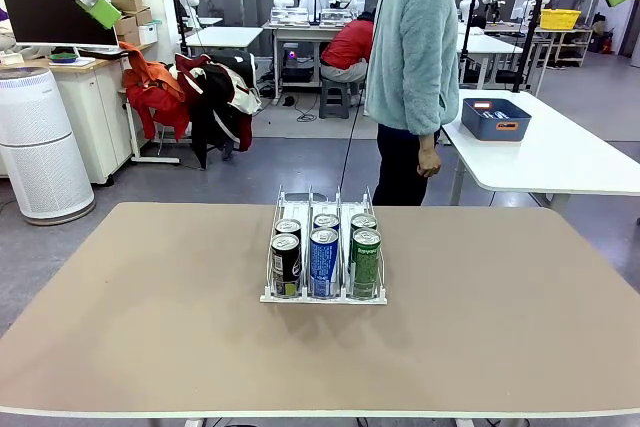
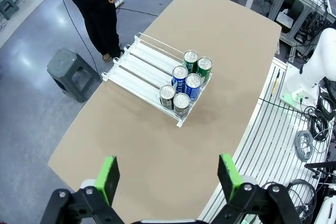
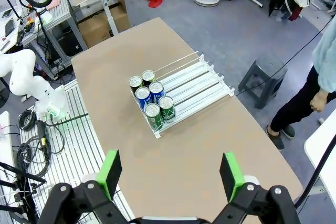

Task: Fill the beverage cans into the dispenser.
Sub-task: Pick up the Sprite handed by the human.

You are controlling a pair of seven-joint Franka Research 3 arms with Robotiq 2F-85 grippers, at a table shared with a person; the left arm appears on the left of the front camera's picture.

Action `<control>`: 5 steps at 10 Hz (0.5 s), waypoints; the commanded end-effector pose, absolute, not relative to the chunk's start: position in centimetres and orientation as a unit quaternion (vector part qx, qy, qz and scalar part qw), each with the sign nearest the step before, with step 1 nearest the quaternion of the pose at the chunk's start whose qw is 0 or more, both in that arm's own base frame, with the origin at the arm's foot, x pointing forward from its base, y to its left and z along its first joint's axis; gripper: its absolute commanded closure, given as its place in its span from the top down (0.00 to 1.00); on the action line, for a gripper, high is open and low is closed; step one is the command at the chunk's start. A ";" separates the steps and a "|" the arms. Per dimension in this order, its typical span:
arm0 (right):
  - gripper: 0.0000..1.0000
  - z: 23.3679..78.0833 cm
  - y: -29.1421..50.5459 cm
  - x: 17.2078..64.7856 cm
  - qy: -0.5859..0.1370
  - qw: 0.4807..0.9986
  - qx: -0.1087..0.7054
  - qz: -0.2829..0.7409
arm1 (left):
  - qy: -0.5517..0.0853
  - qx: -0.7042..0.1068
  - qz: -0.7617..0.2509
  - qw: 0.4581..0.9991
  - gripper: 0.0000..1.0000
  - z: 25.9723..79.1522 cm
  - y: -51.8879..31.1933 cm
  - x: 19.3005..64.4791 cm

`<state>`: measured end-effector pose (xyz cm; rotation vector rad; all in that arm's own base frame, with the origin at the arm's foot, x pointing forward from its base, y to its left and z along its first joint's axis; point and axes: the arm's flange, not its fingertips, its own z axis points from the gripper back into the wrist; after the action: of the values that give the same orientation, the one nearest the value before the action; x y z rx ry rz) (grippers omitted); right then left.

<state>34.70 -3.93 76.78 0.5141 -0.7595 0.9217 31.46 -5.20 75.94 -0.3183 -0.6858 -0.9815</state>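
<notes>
Tan tabletop (image 1: 150, 327) is seen from the robot's side, with one rack set on it at the centre.

Left gripper (image 2: 168, 167): held high over the table, jaws spread wide, green pads (image 2: 108, 178) well apart, nothing grasped between them. Right gripper (image 3: 169, 169): likewise raised, jaws released, nothing held. From the front the two are seen at 10 o'clock and 2 o'clock, up in the top corners, well apart from the rack.

Dispenser (image 1: 310, 199): placed mid-table, its three lanes running from 6 to 12 o'clock. Six beverage cans (image 1: 324, 247) are stood upright in it, two per lane, all crowded at the 6 o'clock end. A black pair (image 1: 286, 265) is noted in the 9 o'clock lane, a blue-and-white pair (image 1: 324, 263) in the middle lane, and a green pair (image 1: 366, 263) in the 3 o'clock lane. In each lane the rear can is set just behind the front one. White base is shown along the 12 o'clock half of every lane.

Beyond the far edge, at about 1 o'clock, a person (image 1: 412, 47) in a pale fleece top and dark trousers is seen side-on, one hand (image 1: 429, 162) hung at the hip. A grey stool (image 2: 73, 74) is noted on the floor near the person. Farther off, at 2 o'clock, a dark blue bin (image 1: 496, 119) is set on a white table (image 1: 580, 162).
</notes>
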 end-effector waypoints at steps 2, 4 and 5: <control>1.00 76.8 -3.9 34.6 -0.351 0.796 0.238 0.431 | -0.319 -0.145 -0.461 0.815 1.00 75.9 -5.1 31.5; 1.00 76.8 -3.9 34.6 -0.351 0.796 0.238 0.431 | -0.319 -0.145 -0.461 0.815 1.00 75.9 -5.1 31.5; 1.00 76.8 -3.9 34.6 -0.351 0.796 0.238 0.431 | -0.319 -0.145 -0.461 0.815 1.00 75.9 -5.1 31.5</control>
<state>34.70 -3.93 76.78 0.5141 -0.7595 0.9217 31.46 -5.20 75.94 -0.3183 -0.6858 -0.9815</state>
